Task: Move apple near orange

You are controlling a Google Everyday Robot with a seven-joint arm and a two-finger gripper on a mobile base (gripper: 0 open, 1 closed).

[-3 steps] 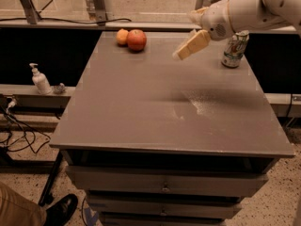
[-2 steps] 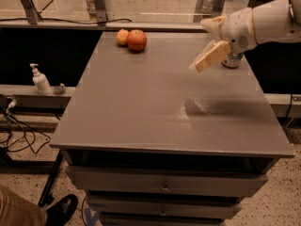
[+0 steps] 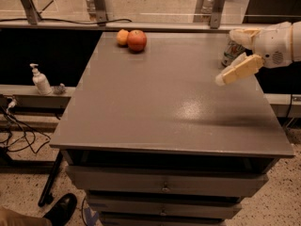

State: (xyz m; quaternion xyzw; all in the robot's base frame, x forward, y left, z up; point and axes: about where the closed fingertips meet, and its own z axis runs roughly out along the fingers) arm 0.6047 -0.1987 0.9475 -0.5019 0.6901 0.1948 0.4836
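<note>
The red apple [image 3: 137,40] sits at the far left of the grey tabletop [image 3: 160,102], touching the small pale orange [image 3: 122,36] just to its left. My gripper [image 3: 229,55] hovers over the right edge of the table, far from both fruits. It is open and empty, with one tan finger [image 3: 240,70] pointing down-left and the other [image 3: 242,34] above it.
A metal can [image 3: 229,52] stands at the far right of the table, just behind my gripper. A drawer unit [image 3: 164,187] is under the tabletop. A soap dispenser [image 3: 40,80] stands on a low ledge at left. Cables [image 3: 11,131] and a shoe [image 3: 61,210] are on the floor.
My arm has pulled back to the right, from over the far middle of the table to its right edge. The apple and the orange have not moved.
</note>
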